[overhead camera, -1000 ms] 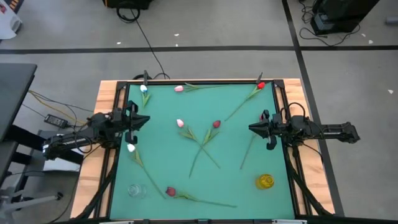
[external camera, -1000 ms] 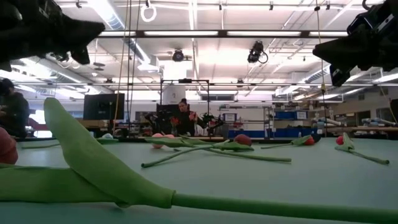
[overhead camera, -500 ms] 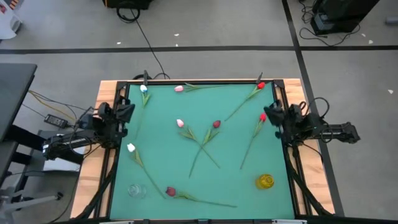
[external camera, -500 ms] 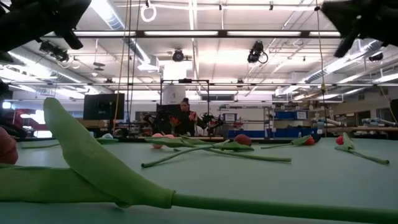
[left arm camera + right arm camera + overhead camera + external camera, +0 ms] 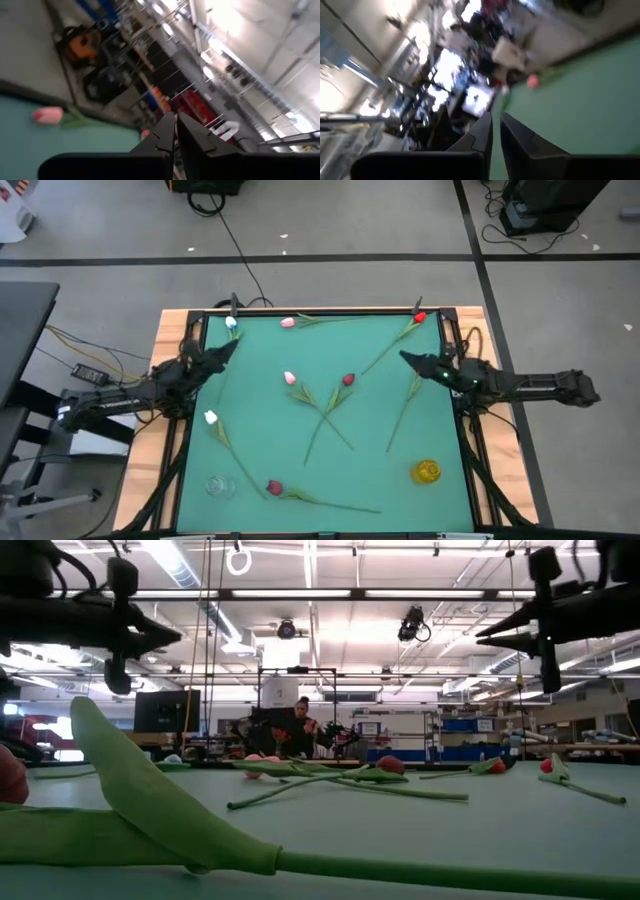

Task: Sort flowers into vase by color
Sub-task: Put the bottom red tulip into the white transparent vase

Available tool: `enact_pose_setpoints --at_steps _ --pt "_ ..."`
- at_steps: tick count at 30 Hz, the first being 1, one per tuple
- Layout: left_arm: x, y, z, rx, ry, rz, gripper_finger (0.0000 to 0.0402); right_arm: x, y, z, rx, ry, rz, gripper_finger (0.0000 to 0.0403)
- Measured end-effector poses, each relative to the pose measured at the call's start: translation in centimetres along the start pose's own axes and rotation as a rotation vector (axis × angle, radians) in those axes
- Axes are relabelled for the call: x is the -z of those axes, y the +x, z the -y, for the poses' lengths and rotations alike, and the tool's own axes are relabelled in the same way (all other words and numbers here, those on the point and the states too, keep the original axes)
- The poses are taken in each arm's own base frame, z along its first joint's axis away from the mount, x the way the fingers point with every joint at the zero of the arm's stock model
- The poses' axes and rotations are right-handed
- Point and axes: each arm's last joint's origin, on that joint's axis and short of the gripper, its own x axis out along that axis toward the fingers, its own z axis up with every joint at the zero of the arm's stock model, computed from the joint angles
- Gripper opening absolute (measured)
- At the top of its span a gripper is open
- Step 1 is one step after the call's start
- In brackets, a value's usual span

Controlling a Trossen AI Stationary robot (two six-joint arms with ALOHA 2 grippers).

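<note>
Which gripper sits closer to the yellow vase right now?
Right. The right gripper hangs above the mat on the yellow vase's side; the left gripper is across the table.

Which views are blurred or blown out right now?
Both wrist views are motion-smeared and tilted, the room lights blown out; the left tool and right tool stay sharp. Low view: ceiling lights glare, and the near leaf is soft. High view: evenly lit, sharp, mat without glare.
</note>
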Motion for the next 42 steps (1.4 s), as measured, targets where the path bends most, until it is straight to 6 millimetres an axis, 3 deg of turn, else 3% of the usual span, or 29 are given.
enact_pose_setpoints --at_steps 7,13,17,22,32,37,42 --pt "0.0 1.9 1.8 -0.047 0.034 -0.081 0.0027 0.2 3.0 -1.7 0.158 0.183 -0.138 0.0007" --pt "0.1 4.5 4.3 -0.047 0.137 -0.196 0.0027 0.0 5.3 -2.9 0.487 0.143 -0.246 0.001" --pt "0.1 6.1 5.9 -0.101 0.199 -0.289 0.0027 0.1 6.4 -2.7 0.702 0.139 -0.282 0.001" --pt "0.5 7.2 6.9 -0.128 0.312 -0.487 0.0027 1.0 7.4 -1.5 0.762 0.232 -0.458 0.0015" --pt "1.3 7.9 6.6 -0.187 0.298 -0.536 0.0027 2.4 4.8 1.1 1.183 0.299 -0.591 0.0045" --pt "2.0 8.3 6.2 -0.204 0.272 -0.584 0.0027 2.4 4.6 1.1 1.201 0.271 -0.541 0.0092" --pt "2.7 8.5 5.8 -0.22 0.261 -0.628 0.0027 2.0 3.7 1.6 1.332 0.247 -0.472 0.0157"
